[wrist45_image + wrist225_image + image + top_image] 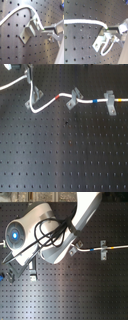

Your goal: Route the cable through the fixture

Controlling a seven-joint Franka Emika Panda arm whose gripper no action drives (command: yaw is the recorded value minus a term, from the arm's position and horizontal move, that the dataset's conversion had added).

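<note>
The white cable (46, 103) runs from the first exterior view's left edge, past the fixture (34, 95), dips in a loop, then passes a red band (59, 96). My gripper (26, 72) hangs just above the fixture, mostly cut off by the frame. In the first wrist view the gripper (45, 32) is shut on the cable (22, 7) right beside the fixture (29, 30). In the second wrist view the cable (86, 22) enters the gripper (108, 33) above the fixture (101, 42), arching over from the left.
A second slanted clip (74, 98) and a broader square clip (110, 103) hold the cable further right, with blue (95, 100) and yellow (123, 100) bands. The black perforated board (65, 154) spreads below. In the second exterior view the arm (55, 232) hides the upper left part of the scene.
</note>
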